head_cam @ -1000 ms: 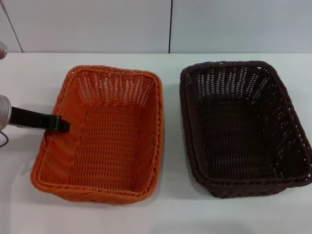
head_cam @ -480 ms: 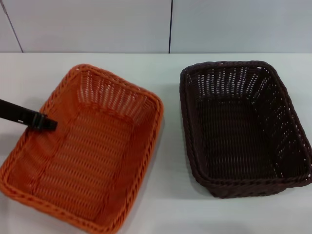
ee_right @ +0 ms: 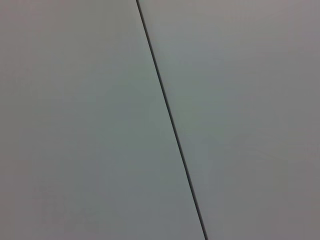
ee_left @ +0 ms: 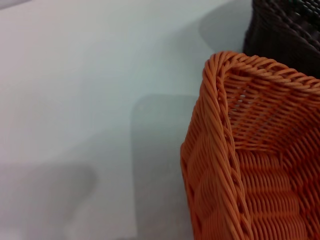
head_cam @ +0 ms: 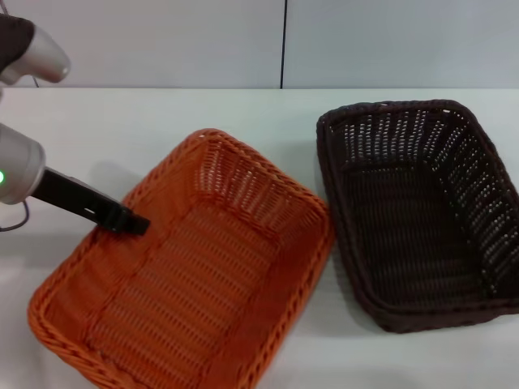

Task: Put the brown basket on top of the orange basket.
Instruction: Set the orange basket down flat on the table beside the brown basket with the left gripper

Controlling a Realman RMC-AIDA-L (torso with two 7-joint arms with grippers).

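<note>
The orange basket (head_cam: 203,300) lies on the white table (head_cam: 162,121) at the left, turned at an angle, its right corner against the brown basket (head_cam: 422,211). The brown basket stands at the right, empty. My left gripper (head_cam: 130,223) reaches in from the left and is shut on the orange basket's left rim. The left wrist view shows that basket's braided rim and corner (ee_left: 225,125) close up, with a corner of the brown basket (ee_left: 285,30) beyond. My right gripper is out of view; its wrist camera shows only a pale wall.
A pale wall panel with a dark vertical seam (head_cam: 284,44) stands behind the table. Bare table top lies behind both baskets and at the front right (head_cam: 422,356).
My left gripper has dragged the orange basket right and forward and turned it. Its corner now meets the brown basket, which has shifted slightly to the right.
</note>
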